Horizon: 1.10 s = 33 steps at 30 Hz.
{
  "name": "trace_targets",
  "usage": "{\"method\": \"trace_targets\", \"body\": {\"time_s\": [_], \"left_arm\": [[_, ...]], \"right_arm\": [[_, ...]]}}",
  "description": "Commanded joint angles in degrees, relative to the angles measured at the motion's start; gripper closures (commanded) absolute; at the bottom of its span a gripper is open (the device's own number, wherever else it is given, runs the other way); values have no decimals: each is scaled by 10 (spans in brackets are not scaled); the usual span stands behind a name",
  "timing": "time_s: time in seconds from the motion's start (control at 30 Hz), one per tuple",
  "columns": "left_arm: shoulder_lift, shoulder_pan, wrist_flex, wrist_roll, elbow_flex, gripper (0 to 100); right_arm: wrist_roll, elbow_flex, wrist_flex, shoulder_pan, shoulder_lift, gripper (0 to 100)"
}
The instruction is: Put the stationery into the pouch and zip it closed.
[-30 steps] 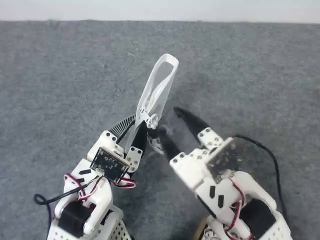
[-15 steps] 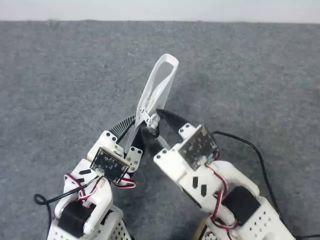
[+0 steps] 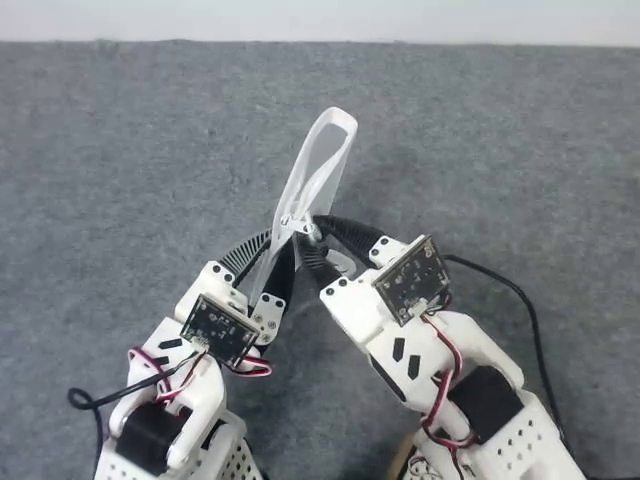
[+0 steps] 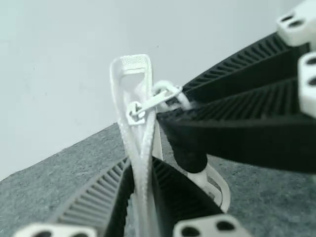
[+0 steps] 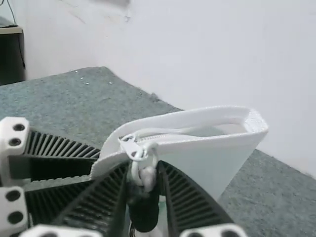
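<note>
left end effector [image 3: 272, 262] clamped on upright pouch [image 3: 320, 160] | right end effector [image 3: 318, 240] alongside, pinching zipper pull [image 5: 142, 167] | grey counter [image 3: 120, 150] below

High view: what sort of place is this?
Most likely a small robotics lab bench: a grey felt-like mat as the work surface, a plain pale wall behind, and the left arm and right arm, bare wires and circuit boards showing, holding a white pouch.

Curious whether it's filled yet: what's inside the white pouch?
The pouch gapes open at one end, showing only pale inner walls; lower down, its fabric hides any contents.
</note>
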Motion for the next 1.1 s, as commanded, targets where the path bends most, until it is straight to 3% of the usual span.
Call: {"method": "trace_targets", "body": {"time_s": [0.0, 0.27, 0.67, 0.87, 1.07], "left_arm": [[2, -4, 11, -3, 1, 989], [2, -5, 8, 51, -11, 899], [2, -5, -31, 55, -17, 891], [2, -5, -34, 55, -28, 901], [2, -1, -36, 50, -29, 990]], "right_arm": [[13, -29, -5, 10, -20, 992], [80, -29, 63, -28, -67, 992], [103, -29, 99, -59, -73, 992], [103, -29, 98, -57, -73, 992], [103, -29, 96, -56, -73, 992]]}}
